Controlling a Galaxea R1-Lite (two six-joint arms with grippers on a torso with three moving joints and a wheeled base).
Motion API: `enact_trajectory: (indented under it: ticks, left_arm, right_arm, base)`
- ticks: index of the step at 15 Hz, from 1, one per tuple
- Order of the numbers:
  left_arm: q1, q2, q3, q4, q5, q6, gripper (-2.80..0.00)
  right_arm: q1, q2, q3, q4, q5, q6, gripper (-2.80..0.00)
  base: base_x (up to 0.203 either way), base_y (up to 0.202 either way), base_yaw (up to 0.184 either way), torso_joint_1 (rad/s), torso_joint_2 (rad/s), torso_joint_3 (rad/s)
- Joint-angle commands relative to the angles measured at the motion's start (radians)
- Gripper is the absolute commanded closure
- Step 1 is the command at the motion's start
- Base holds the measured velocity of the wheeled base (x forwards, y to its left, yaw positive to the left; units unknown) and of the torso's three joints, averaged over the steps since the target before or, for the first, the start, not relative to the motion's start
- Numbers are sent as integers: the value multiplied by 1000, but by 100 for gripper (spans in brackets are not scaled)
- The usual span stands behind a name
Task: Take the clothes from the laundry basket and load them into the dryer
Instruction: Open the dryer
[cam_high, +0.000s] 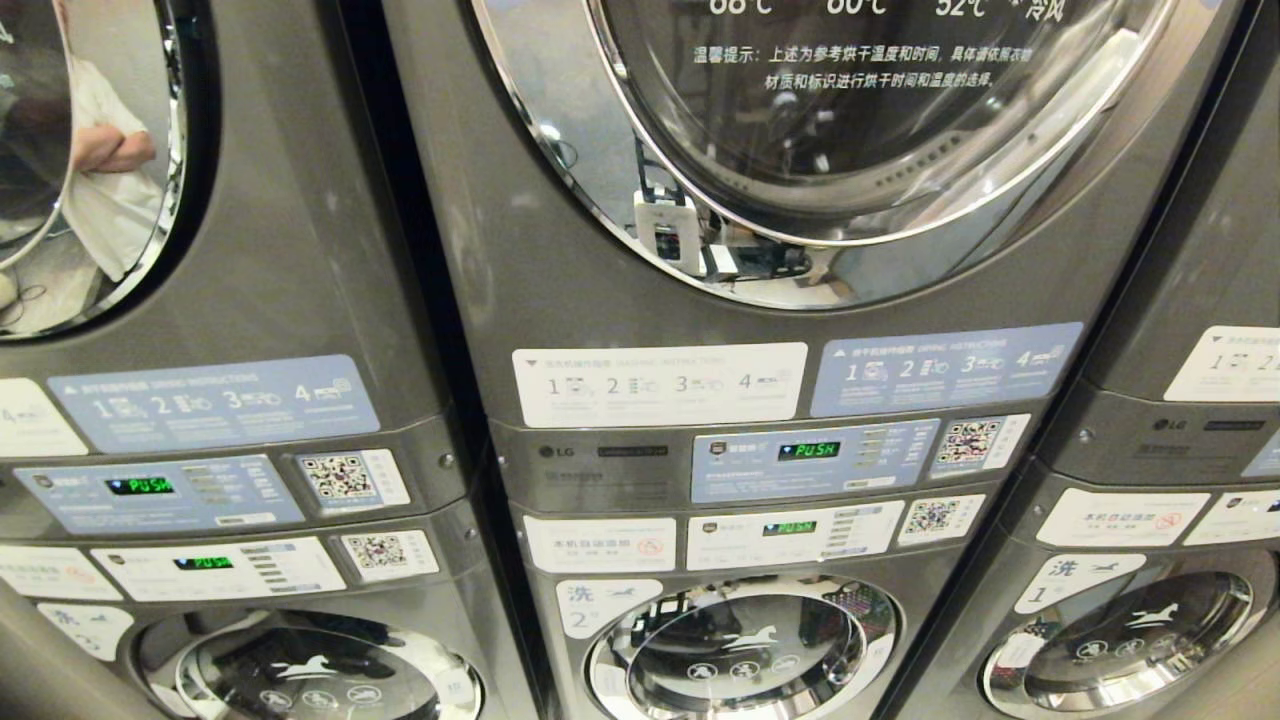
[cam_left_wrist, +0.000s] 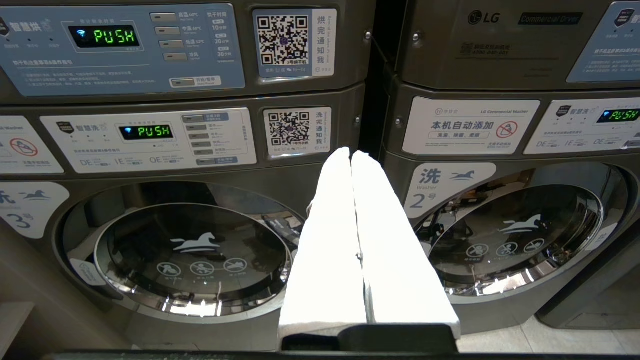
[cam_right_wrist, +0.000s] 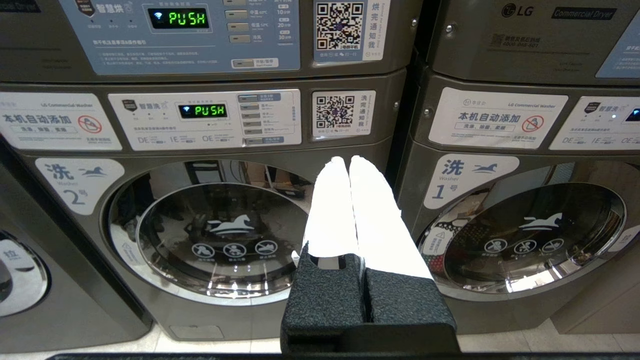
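Head view: 3 stacked grey machines fill the frame, and neither arm shows here.
Left stack: dryer door (cam_high: 90, 160) up top, its glass mirroring a person in a white shirt; green PUSH display (cam_high: 140, 486) below it.
Middle stack: big chrome-ringed dryer door (cam_high: 850, 150) shut, white Chinese text on the glass; washer door (cam_high: 745, 645) marked 2 underneath.
Right stack: washer door (cam_high: 1130, 640) marked 1, only partly in frame.
Left pincer (cam_left_wrist: 351, 155): white fingers (cam_left_wrist: 330, 240) pressed flat together, nothing between them, pointing at the seam between washer 3 (cam_left_wrist: 192, 250) and washer 2 (cam_left_wrist: 510, 235).
Right pincer (cam_right_wrist: 348, 161): white fingers (cam_right_wrist: 377, 225) also closed tight, holding nothing, aimed at the gap between washer 2 (cam_right_wrist: 225, 235) and washer 1 (cam_right_wrist: 530, 235).
Clothes: not in any view right now, so I cannot tell where they lie.
Laundry basket: same story, out of every frame.
Floor: pale tile strip (cam_right_wrist: 500, 342) under the washers.
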Motion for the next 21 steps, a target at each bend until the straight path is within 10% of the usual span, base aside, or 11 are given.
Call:
enact_trajectory:
  ticks: [1,11,15,21]
  left_arm:
    - [0,0,0,1,0,0,0]
    - [0,0,0,1,0,0,0]
    - [0,0,0,1,0,0,0]
    - [0,0,0,1,0,0,0]
  right_arm:
    - [0,-2,0,0,1,-1,0]
    - [0,-1,-22,4,22,-38,0]
    - [-2,203,-317,45,176,-35,0]
    - [52,1038,-1055,70,397,30,0]
  base:
    - [0,0,0,0,0,0]
    - [0,0,0,0,0,0]
    - [0,0,0,0,0,0]
    - [0,0,0,0,0,0]
